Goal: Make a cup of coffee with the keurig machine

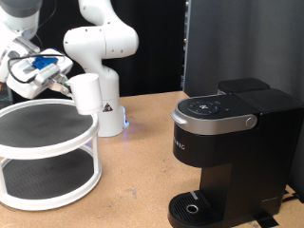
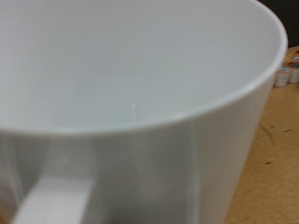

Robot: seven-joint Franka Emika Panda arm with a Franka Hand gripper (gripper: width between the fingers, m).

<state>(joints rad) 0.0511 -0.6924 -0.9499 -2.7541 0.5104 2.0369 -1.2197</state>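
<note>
The cup [image 1: 87, 94] is a plain white mug at the exterior view's upper left, just over the back edge of the round shelf's top tier. My gripper [image 1: 67, 85] is against its left side and shut on it. In the wrist view the cup [image 2: 140, 84] fills the frame, with its handle [image 2: 56, 201] near the lower corner; my fingers are hidden there. The keurig machine [image 1: 233, 142] is matte black with a grey-silver lid handle [image 1: 223, 121]. It stands at the exterior view's right with its lid down. Its drip tray [image 1: 195, 207] is bare.
A white two-tier round shelf [image 1: 47, 157] with dark mesh tiers fills the exterior view's lower left. My arm's white base [image 1: 103, 66] stands behind it on the wooden table [image 1: 142, 180]. A grey panel [image 1: 237, 43] rises behind the machine.
</note>
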